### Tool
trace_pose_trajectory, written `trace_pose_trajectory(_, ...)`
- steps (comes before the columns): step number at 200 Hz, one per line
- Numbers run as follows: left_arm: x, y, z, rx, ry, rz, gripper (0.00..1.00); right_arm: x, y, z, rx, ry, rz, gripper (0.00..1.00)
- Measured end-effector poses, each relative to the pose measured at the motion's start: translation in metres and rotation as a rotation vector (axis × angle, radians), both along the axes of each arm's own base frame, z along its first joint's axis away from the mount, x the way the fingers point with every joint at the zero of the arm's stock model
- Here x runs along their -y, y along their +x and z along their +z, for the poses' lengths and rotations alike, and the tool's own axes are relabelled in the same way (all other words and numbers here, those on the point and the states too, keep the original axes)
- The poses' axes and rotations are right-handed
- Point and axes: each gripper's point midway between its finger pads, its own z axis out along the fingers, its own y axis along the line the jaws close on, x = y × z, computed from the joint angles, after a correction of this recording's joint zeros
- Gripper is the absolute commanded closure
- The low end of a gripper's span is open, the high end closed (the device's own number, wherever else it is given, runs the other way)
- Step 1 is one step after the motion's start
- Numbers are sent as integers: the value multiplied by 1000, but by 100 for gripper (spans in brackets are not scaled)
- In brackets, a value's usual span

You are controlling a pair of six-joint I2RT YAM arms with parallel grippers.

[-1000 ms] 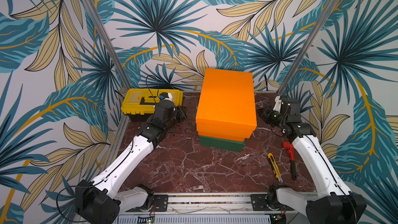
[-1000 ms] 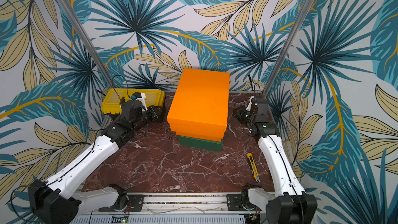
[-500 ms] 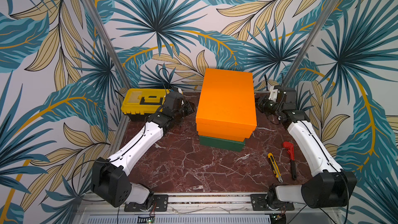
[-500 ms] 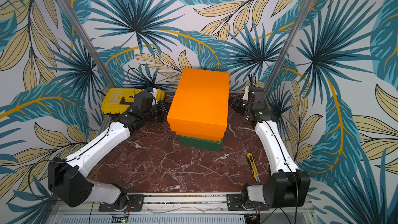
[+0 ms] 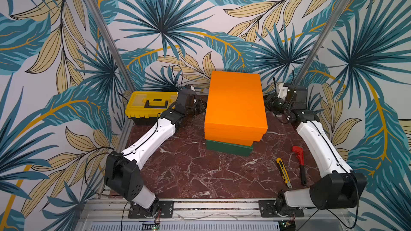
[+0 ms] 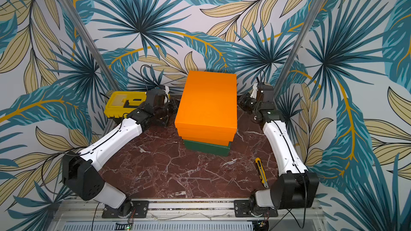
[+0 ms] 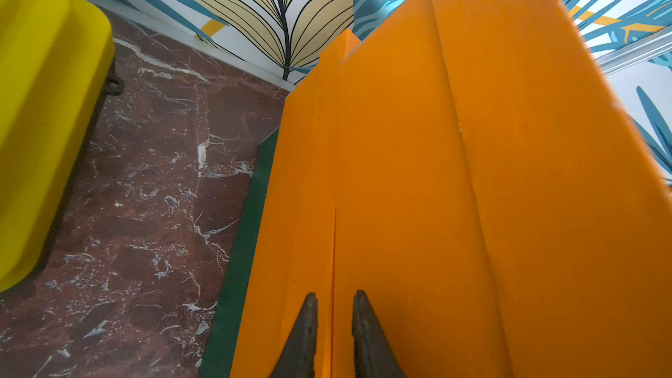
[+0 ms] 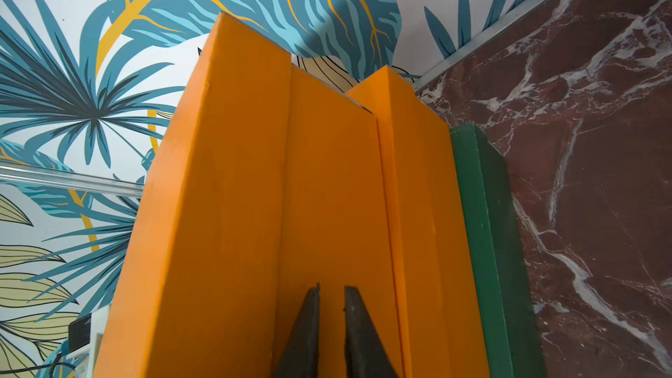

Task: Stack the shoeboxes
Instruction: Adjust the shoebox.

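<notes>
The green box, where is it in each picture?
Top views: the green shoebox lies at the bottom of the stack, on the marble table, mid-picture.
Left wrist view: only a thin green strip between the marble and the orange boxes.
Right wrist view: a green band beside the orange boxes, next to the marble.
Shared landmark: the top orange shoebox.

Walls (image 5: 200, 18) papered all round with large tropical leaves in teal, dark blue and pale gold on white. Two slanted aluminium posts (image 5: 104, 38) rising from the rear corners. Below, a dark red marble-patterned bench (image 5: 189, 170) veined in white, edged at the front by an aluminium rail (image 5: 211, 205). Bright, even lighting.
</notes>
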Motion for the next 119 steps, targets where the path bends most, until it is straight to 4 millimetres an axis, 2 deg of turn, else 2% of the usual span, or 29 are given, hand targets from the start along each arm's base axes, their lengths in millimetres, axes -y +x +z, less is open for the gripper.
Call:
trace_pose_trajectory(59,7,23,14,31,1,7,80,5,11,-3,-2,14,-17,84)
trace_pose_trajectory(119,9,47,11,38,9,23,79,8,13,-1,0,26,-38,84)
